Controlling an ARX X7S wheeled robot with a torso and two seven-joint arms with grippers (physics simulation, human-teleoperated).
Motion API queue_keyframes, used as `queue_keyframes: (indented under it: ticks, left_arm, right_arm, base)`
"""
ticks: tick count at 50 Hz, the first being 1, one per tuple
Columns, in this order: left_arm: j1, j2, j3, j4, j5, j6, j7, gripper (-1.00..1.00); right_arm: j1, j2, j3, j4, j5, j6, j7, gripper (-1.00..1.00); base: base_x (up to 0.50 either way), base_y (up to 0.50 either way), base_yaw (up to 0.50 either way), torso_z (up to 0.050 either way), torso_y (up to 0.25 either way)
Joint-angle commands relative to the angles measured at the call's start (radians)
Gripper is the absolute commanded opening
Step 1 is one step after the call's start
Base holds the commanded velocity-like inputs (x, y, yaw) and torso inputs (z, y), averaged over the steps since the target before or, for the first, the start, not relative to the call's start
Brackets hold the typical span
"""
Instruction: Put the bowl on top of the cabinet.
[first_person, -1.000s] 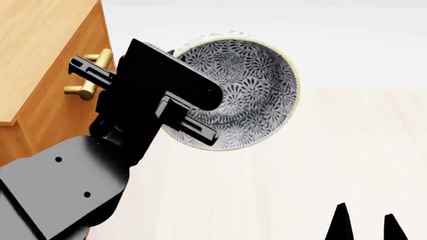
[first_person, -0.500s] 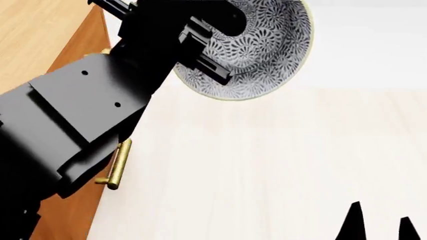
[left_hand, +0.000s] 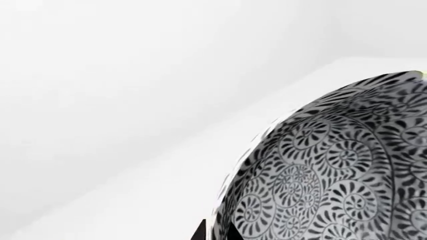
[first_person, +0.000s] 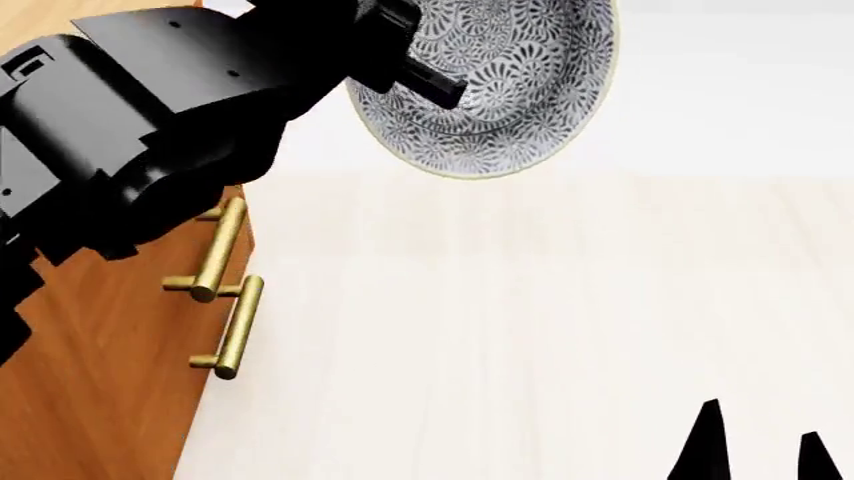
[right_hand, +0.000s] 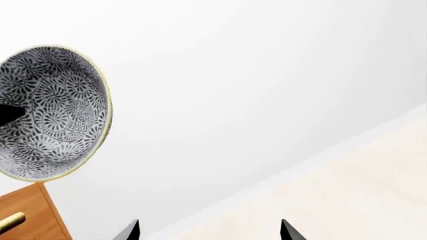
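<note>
The bowl (first_person: 501, 85) is being gripped at its rim by the left tool (first_person: 420, 70), tilted, right of the cabinet (first_person: 100, 360). Open floor (first_person: 534, 330) is being left beyond. The right tool (right_hand: 208, 231) is being held spread, grasping nothing.

You have lifted the bowl (first_person: 501, 85) higher. 1 second ago it sat in the middle of the head view, with its whole round rim showing. Now it is up at the top edge, and the top of its rim is cut off.

Your left arm (first_person: 147, 120) has swung up with it. Before, the arm came in from the bottom corner. Now it reaches across the top corner, and the left gripper (first_person: 414, 70) grips the bowl's rim higher in the view.

The cabinet (first_person: 107, 340) is still in about the same place. Its front shows more, and 2 brass handles (first_person: 227, 300) are in plain sight, where before you saw only 1.
</note>
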Motion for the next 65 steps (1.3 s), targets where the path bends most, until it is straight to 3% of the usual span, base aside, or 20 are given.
queue_keyframes:
  ticks: [1,23,33,37,48,52,56,65]
  left_arm:
    - [-0.139,0.002,0.183,-0.147,-0.310,0.035,0.031,-1.00]
    - [-0.223,0.002,0.206,-0.269,-0.460,-0.040,0.086,-1.00]
    - [-0.222,0.000,0.213,-0.449,-0.689,-0.035,0.053,-1.00]
    - [-0.237,-0.028,0.316,-0.449,-0.886,-0.006,0.017,-1.00]
    - [-0.260,-0.066,0.843,-0.449,-1.524,0.095,-0.065,-1.00]
    - [-0.269,-0.071,0.983,-0.449,-1.706,0.095,-0.075,-1.00]
    - [-0.271,-0.088,1.045,-0.449,-1.842,0.098,-0.075,-1.00]
    - [-0.296,-0.113,1.105,-0.449,-1.942,0.108,-0.091,-1.00]
  right_arm:
    - [0.010,0.000,-0.008,0.008,-0.007,0.007,0.007,1.00]
    - [0.016,0.004,-0.020,0.004,-0.009,0.014,0.009,1.00]
    - [0.013,0.006,-0.018,0.001,-0.003,0.013,0.009,1.00]
    - [0.022,0.004,-0.024,0.012,-0.006,0.016,0.005,1.00]
    - [0.027,0.004,-0.029,0.018,-0.014,0.018,0.011,1.00]
    - [0.033,0.003,-0.030,0.026,-0.021,0.019,0.017,1.00]
    - [0.033,0.004,-0.030,0.027,-0.022,0.019,0.020,1.00]
    - [0.043,0.002,-0.035,0.040,-0.026,0.024,0.024,1.00]
  base:
    - [0.00,0.00,0.00,0.000,0.010]
    - [0.00,0.00,0.00,0.000,0.000]
    - [0.00,0.00,0.00,0.000,0.001]
    - [0.00,0.00,0.00,0.000,0.000]
    - [0.00,0.00,0.00,0.001,0.000]
    - [0.00,0.00,0.00,0.000,0.000]
    - [0.00,0.00,0.00,0.000,0.003]
    - [0.00,0.00,0.00,0.000,0.000]
